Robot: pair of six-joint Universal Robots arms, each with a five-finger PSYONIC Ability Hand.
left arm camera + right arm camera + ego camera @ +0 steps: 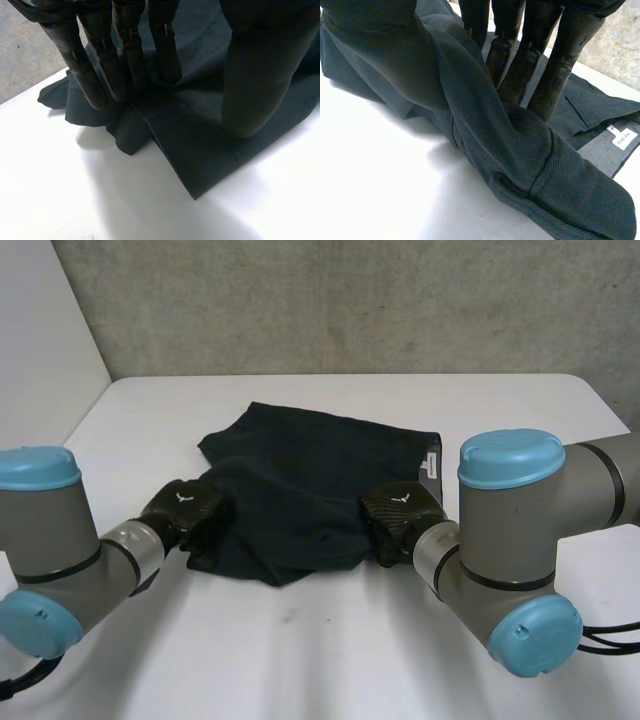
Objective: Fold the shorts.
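Note:
The dark shorts lie crumpled in the middle of the white table. My left hand rests on their near left edge. In the left wrist view its fingers are straight, with tips pressed into the rumpled hem. The thumb sits apart on the flat cloth. My right hand is at the near right edge. In the right wrist view a thick fold of the shorts runs between its thumb and fingers, and they clamp that fold.
A white label shows inside the waistband beyond the right hand, also seen at the shorts' right edge. Bare table lies in front of the shorts and on both sides. A grey wall stands behind the table's far edge.

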